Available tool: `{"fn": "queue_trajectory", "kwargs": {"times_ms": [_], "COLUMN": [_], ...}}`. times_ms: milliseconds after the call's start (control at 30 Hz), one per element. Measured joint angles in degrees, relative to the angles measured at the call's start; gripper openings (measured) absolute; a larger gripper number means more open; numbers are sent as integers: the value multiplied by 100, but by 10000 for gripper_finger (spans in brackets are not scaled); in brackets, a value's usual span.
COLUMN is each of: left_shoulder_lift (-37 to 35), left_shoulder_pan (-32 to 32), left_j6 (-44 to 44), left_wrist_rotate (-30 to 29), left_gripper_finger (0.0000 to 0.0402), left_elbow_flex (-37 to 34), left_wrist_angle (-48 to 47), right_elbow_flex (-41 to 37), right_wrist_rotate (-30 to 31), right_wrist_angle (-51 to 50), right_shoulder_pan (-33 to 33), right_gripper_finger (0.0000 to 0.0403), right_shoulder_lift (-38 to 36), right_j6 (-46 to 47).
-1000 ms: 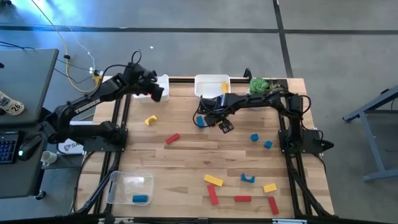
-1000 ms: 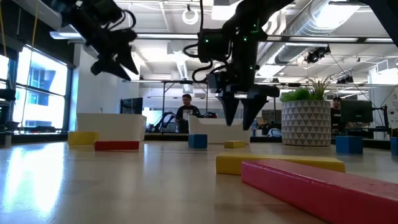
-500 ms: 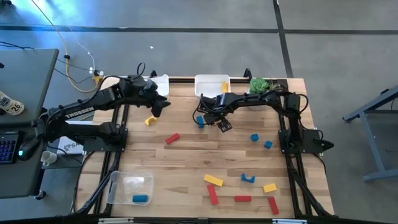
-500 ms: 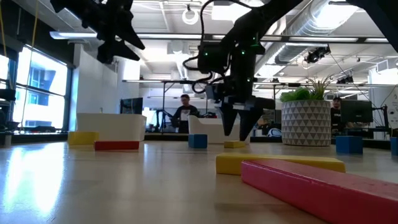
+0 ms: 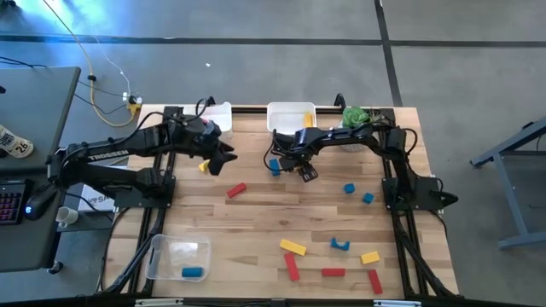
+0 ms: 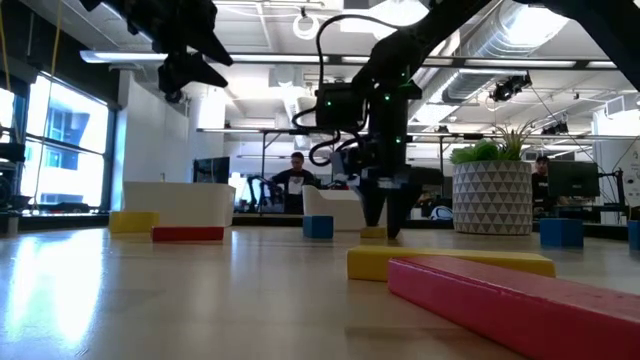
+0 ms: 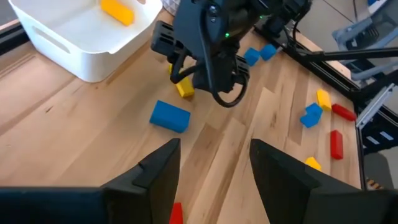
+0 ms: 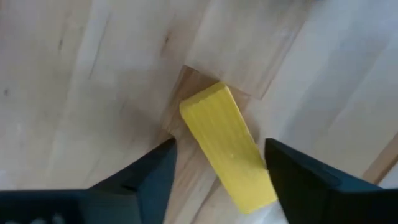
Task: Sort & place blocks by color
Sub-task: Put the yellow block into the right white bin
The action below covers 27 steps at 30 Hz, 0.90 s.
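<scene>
My right gripper [image 5: 304, 171] is open and low over the table, its fingers on either side of a small yellow block [image 8: 229, 146] that lies flat on the wood and also shows in the low view [image 6: 375, 232]. A blue block [image 5: 274, 166] lies just to its left. My left gripper [image 5: 225, 159] is open and held high [image 6: 190, 60], beside a yellow block [image 5: 205, 165] and above a red bar [image 5: 236, 190]. More red, yellow and blue blocks [image 5: 333, 260] lie scattered along the near right part of the table. My right gripper comes down on the yellow block from above, with its fingers [image 8: 311, 180] across the block's width. The block's near end [image 8: 264, 190] lies close to one finger; I cannot tell whether they touch. The block rests flat on the table.
A white bin [image 5: 292, 118] holding a yellow block stands at the far edge, with a second white bin [image 5: 218, 113] to its left and a potted plant [image 5: 356, 116] to its right. A clear bin [image 5: 177, 258] with a blue block sits near left. Two blue blocks [image 5: 357, 193] lie mid-right.
My left gripper has swung away from the far-left white bin toward the table's near edge and a little right, staying high. My right gripper has come down to the table around the small yellow block. No block has moved.
</scene>
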Motion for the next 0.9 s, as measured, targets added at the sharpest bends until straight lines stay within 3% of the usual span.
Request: {"fn": "queue_trajectory", "kwargs": {"times_ms": [333, 600, 900], "left_shoulder_lift": [0, 0, 2], "left_shoulder_pan": [-74, -74, -83], "left_j6": [-134, -200, -417], "left_wrist_rotate": [-14, -97, -152], "left_gripper_finger": [181, 181, 181], "left_elbow_flex": [0, 0, 0], "left_wrist_angle": [0, 0, -233], "right_elbow_flex": [-14, 93, 945], "right_wrist_rotate": [-85, -78, 67], "right_wrist_angle": [-137, -245, -724], "right_shoulder_pan": [7, 11, 4], "right_gripper_finger": [71, 70, 71], "right_shoulder_lift": [16, 30, 70], "right_j6": [817, 1111, 1390]}}
